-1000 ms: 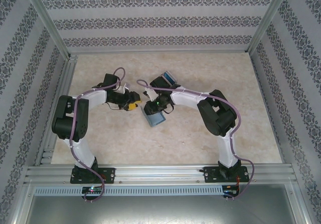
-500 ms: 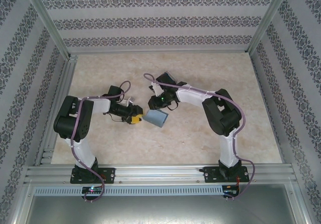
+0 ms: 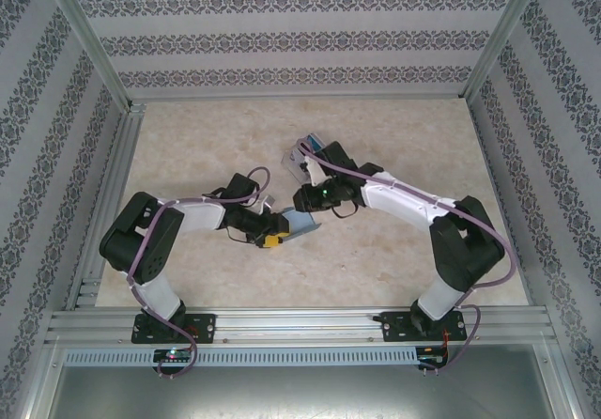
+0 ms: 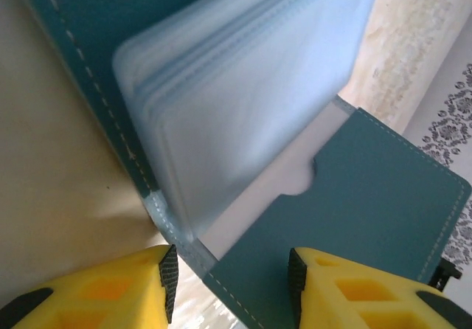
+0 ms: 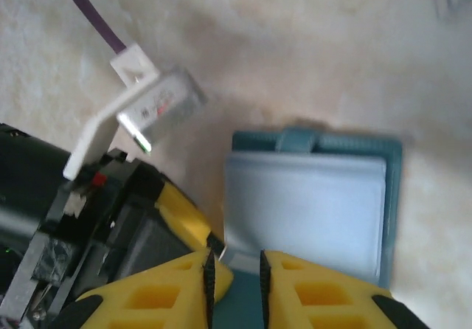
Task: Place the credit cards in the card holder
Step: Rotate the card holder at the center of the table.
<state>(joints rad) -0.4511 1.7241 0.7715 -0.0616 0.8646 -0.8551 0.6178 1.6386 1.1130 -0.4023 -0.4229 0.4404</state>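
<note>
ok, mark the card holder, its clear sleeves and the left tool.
card holder [image 4: 376, 203]: left wrist view, teal cover flap.
clear sleeves [image 4: 243, 100]: left wrist view, face of the stack.
left tool [image 4: 232, 271]: left wrist view, midway between yellow fingertips.

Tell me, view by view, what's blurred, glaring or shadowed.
Left wrist: the clear sleeves of the wallet are out of focus and washed out, while its stitched teal cover is crisper. Right wrist: the whole frame is soft, the wallet's edges are smeared, and a dim shadow lies beside it on the table. Top external: evenly lit and sharp, with no glare.
</note>
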